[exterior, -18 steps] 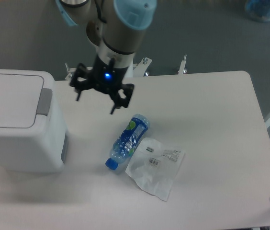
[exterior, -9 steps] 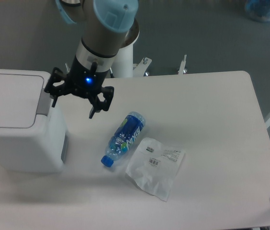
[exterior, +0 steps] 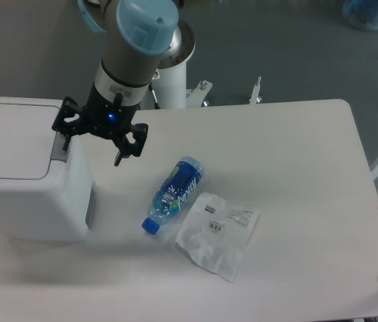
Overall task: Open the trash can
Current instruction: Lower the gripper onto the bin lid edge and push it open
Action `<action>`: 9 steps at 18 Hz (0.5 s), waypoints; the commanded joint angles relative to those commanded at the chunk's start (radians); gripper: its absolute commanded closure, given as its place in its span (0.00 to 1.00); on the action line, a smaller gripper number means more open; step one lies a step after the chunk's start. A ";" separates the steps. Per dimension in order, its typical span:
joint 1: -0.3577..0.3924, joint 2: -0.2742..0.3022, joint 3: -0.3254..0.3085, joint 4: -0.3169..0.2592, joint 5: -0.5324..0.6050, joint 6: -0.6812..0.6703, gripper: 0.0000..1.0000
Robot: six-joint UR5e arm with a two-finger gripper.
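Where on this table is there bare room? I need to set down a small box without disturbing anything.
The right half of the table, beyond the plastic bag, is bare, as is the near strip in front of the trash can. It is crowded between the trash can and the bottle, where the open claw hovers.

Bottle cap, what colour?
Blue, on the bottle lying on the table; the fixed camera view shows it clearly.

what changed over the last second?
The pincer moved left from above the bottle to the grey tab at the trash can lid's edge, open, holding nothing. The bottle shifted slightly left. The lid is still closed; the plastic bag stayed put.
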 joint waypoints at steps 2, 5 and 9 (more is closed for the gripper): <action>0.000 -0.003 0.000 0.006 0.002 0.000 0.00; 0.000 -0.009 0.000 0.020 0.002 0.000 0.00; 0.000 -0.012 0.002 0.021 0.008 0.003 0.00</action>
